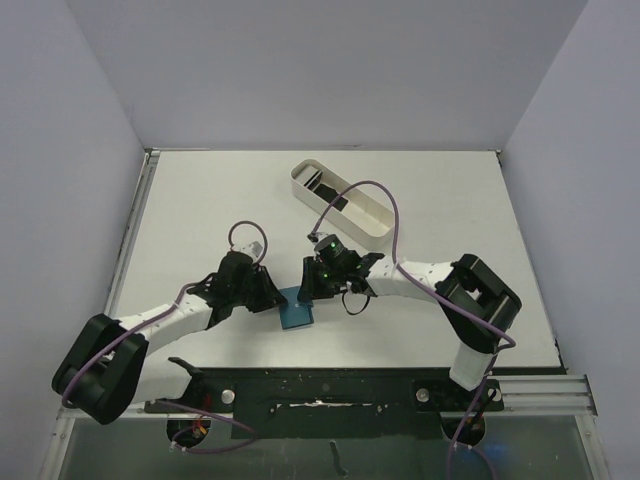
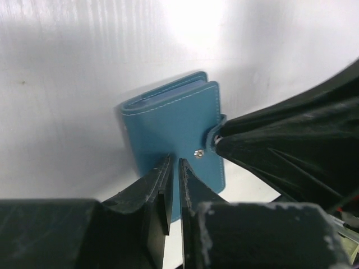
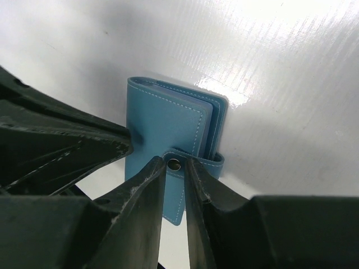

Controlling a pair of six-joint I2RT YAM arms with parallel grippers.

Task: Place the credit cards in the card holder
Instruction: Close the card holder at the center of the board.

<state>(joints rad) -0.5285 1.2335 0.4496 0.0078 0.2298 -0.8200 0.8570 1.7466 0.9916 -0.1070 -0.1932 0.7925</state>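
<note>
Card holder (image 1: 297, 312), folded flat, runs lengthwise away from both claws, left gripper (image 2: 175, 163) a slit over its cover, right gripper (image 3: 175, 162) nipping its snap tab (image 3: 203, 163).

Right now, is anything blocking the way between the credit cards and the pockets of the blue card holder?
Yes. The card holder is folded shut, covers over its pockets, strap round the open edge and pinched by the right end effector. The credit cards lie in the white tray, apart.
</note>
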